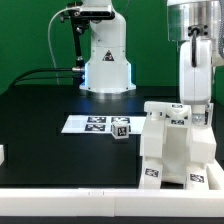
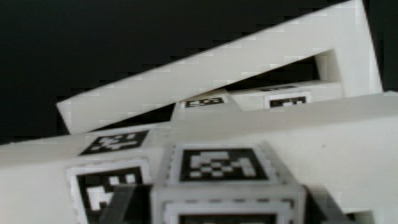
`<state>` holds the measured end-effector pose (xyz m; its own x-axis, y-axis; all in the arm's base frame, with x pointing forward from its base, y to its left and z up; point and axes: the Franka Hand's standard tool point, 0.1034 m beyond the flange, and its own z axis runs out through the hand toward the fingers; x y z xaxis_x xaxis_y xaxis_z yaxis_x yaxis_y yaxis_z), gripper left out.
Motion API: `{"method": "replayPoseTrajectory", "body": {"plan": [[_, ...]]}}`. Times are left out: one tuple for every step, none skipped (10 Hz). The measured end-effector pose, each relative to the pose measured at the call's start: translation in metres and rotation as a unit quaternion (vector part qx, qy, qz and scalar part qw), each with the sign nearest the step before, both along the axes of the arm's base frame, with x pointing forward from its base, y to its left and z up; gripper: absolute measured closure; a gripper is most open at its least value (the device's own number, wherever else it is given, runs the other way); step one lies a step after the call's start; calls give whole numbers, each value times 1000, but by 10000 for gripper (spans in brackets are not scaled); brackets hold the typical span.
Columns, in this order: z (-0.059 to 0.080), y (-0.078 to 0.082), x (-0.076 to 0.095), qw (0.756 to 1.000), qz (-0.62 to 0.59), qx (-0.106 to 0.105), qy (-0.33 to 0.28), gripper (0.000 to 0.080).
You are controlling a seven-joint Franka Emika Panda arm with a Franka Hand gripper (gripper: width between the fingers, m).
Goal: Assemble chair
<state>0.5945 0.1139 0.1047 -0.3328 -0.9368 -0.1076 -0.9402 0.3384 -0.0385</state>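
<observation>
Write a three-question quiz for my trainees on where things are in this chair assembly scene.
1. True or false: the small tagged block stands on top of the partly built chair.
2. In the exterior view, the gripper hangs over: A) the marker board; B) the partly built chair; C) the small tagged block.
3. Fill in: the table top is ___ in colour.
Key: 1 false, it stands by the marker board; 2 B; 3 black.
</observation>
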Motion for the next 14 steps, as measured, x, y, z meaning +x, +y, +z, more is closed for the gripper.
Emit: {"method": "replayPoseTrajectory", "body": {"plan": [[0,0,0,1000,2,0,0,371],[0,0,0,1000,16,-2,0,239],[2,3,-2,996,85,-4,7,239],[9,6,2,990,141,-1,7,169],[12,9,5,981,195,-4,-2,155],[12,10,4,966,258,-10,-7,155],[11,9,4,959,282,-12,-9,151],[11,9,4,952,304,-13,-11,151],[10,8,4,927,375,-22,-14,151],[8,5,2,885,463,-35,-13,151],[6,2,1,824,565,-45,-16,151],[5,1,1,777,627,-51,-21,151],[2,1,-2,761,646,-52,-22,151],[2,1,-1,772,633,-52,-21,151]]}}
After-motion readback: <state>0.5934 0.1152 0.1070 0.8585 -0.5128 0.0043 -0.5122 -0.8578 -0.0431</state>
